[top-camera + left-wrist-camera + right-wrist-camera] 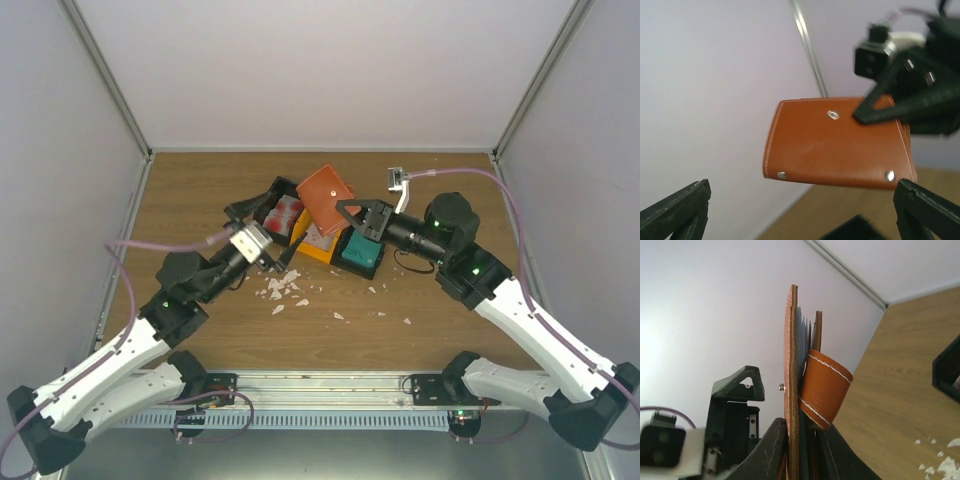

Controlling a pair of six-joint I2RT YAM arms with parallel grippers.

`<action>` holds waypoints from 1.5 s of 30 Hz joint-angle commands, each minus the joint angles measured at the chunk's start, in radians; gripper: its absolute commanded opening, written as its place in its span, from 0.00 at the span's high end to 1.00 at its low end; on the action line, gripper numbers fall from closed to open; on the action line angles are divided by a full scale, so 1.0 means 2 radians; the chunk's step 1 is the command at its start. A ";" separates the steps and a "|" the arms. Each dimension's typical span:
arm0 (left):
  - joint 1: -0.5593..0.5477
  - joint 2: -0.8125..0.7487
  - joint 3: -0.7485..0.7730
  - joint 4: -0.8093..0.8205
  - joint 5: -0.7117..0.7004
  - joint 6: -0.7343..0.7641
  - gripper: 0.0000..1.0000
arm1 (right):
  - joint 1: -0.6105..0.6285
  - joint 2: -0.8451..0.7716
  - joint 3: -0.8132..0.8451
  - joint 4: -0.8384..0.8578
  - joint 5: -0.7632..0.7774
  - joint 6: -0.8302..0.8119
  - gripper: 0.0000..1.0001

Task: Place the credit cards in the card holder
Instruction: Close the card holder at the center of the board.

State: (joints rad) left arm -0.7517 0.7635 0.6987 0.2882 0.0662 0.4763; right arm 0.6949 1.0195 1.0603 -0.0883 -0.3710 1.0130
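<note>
Right gripper [347, 208] clamped on right end of card holder [322, 192], held aloft over trays [274, 189]. Holder on edge, long axis running left from jaws, brown outer face toward left gripper [279, 258], which gapes wide, empty.

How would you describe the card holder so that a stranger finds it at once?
Look at the middle of the wooden table, above the black and orange trays. There the right gripper holds up the card holder: a flat brown leather wallet with metal studs, the only thing held aloft.
</note>
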 commanded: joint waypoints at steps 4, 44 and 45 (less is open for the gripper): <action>-0.002 -0.007 0.046 -0.098 0.020 -0.522 0.01 | -0.005 -0.015 -0.032 0.074 -0.009 -0.048 0.89; 0.032 0.079 -0.053 0.040 0.159 -0.752 0.31 | 0.001 -0.018 -0.208 0.306 -0.111 0.063 0.87; 0.032 0.077 -0.055 0.051 0.163 -0.754 0.35 | 0.000 -0.015 -0.209 0.306 -0.118 0.063 0.87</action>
State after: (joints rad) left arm -0.6991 0.9157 0.6125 0.2596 0.3225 -1.0073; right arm 0.6865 0.9829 0.6487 0.4061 -0.5167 1.1202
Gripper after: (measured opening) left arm 0.699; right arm 0.139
